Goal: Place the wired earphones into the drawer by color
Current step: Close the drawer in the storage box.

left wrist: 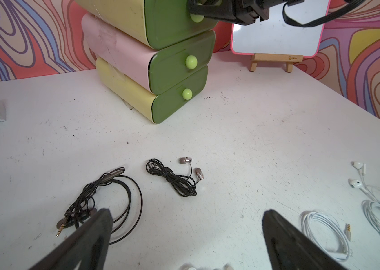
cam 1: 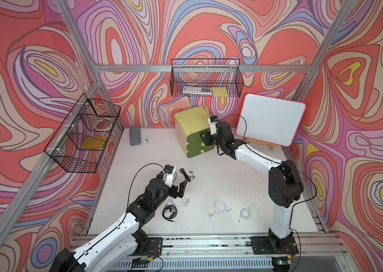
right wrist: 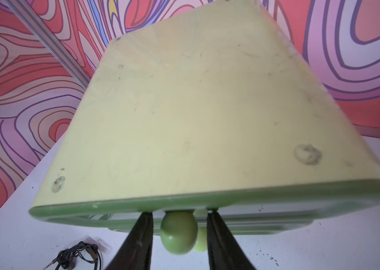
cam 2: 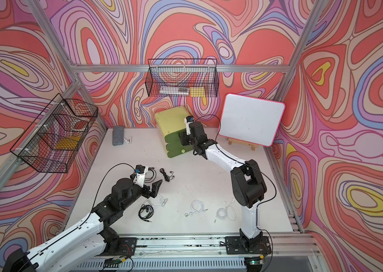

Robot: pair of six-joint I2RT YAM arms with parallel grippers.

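Note:
A stacked drawer unit (cam 1: 192,122) with green fronts stands at the back of the table. My right gripper (right wrist: 179,214) is open, its fingers astride the top drawer's round knob (right wrist: 178,231) with a thin gap on each side. Three black wired earphones lie near my left arm: one with metal buds (left wrist: 175,178), one loose coil (left wrist: 105,198), one coil (cam 1: 169,212) by the forearm. White sets lie at the front (cam 1: 219,207) (cam 1: 249,210), another (cam 1: 181,201) under my left gripper (left wrist: 187,214), which hangs wide open and empty above the table.
A whiteboard (cam 1: 271,120) on a wooden easel stands at the back right, close behind my right arm. A grey eraser (cam 1: 135,139) and a white clip (cam 1: 145,140) lie at the back left. Wire baskets (cam 1: 205,80) (cam 1: 84,134) hang on the walls.

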